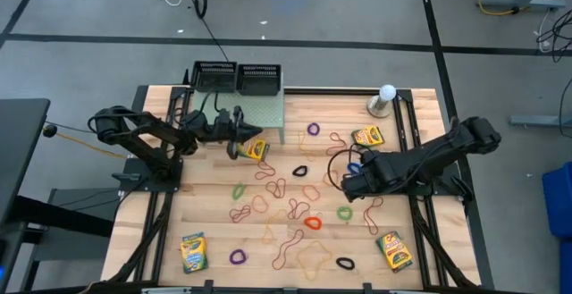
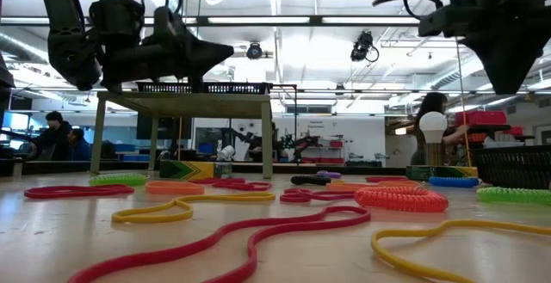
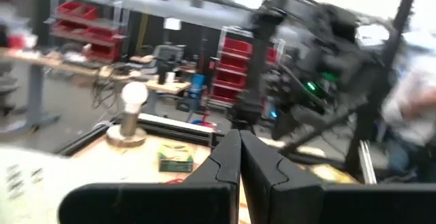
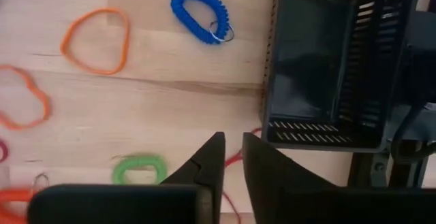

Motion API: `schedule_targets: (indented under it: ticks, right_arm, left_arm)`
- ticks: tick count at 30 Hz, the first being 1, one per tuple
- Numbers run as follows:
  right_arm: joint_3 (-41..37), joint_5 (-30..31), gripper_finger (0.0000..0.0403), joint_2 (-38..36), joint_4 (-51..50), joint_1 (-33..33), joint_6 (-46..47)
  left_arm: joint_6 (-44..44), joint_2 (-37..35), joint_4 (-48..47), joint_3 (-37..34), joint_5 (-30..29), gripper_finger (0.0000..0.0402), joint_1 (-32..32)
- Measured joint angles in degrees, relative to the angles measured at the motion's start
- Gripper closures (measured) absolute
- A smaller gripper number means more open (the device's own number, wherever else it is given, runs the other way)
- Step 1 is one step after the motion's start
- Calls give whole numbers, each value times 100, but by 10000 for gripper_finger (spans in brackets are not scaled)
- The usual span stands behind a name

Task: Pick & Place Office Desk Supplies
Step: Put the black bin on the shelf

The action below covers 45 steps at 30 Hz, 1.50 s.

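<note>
Thin rubber-band loops in tan, red, orange, green and purple [image 1: 295, 209] lie flat across the wooden table. Several yellow-and-green crayon boxes also lie flat: one [image 1: 255, 149] by the left gripper, one [image 1: 367, 136] at the far right, and two near the near edge [image 1: 193, 252] [image 1: 394, 249]. My left gripper [image 1: 238, 138] [image 3: 238, 139] is shut and empty. It hangs level above the table, pointing toward the table's right [image 2: 225, 52]. My right gripper [image 1: 350, 184] [image 4: 232, 146] points down over the bands, open by a narrow gap and holding nothing.
Two black mesh trays [image 1: 237, 78] sit on a raised stand at the far edge. Another black mesh tray [image 4: 334, 67] lies beside my right gripper. A blue coil [image 4: 201, 13] and a green coil [image 4: 139, 168] lie nearby. The ball-topped stand [image 1: 384, 100] is at the far right.
</note>
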Motion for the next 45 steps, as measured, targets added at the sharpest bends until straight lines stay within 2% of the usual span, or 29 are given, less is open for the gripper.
schedule_targets:
  ticks: [4, 12, 24, 32, 45]
  right_arm:
    - [0, 0, 307, 132, 8, -4, 67]
    - [2, -9, 269, 186, 193, -4, 310]
    - [2, 140, 270, 808, -615, -86, 859]
    - [2, 321, 270, 1109, -625, -415, 839]
    - [0, 625, 270, 1121, -600, -873, 640]
  left_arm:
    - [-494, 0, 28, 4, -141, 394, 0]
    - [-515, 0, 26, 4, -131, 394, 0]
    - [-516, -2, 15, 4, -95, 394, 0]
    - [-517, -2, 11, 4, -83, 394, -2]
    - [-520, -2, 9, 4, -81, 394, 0]
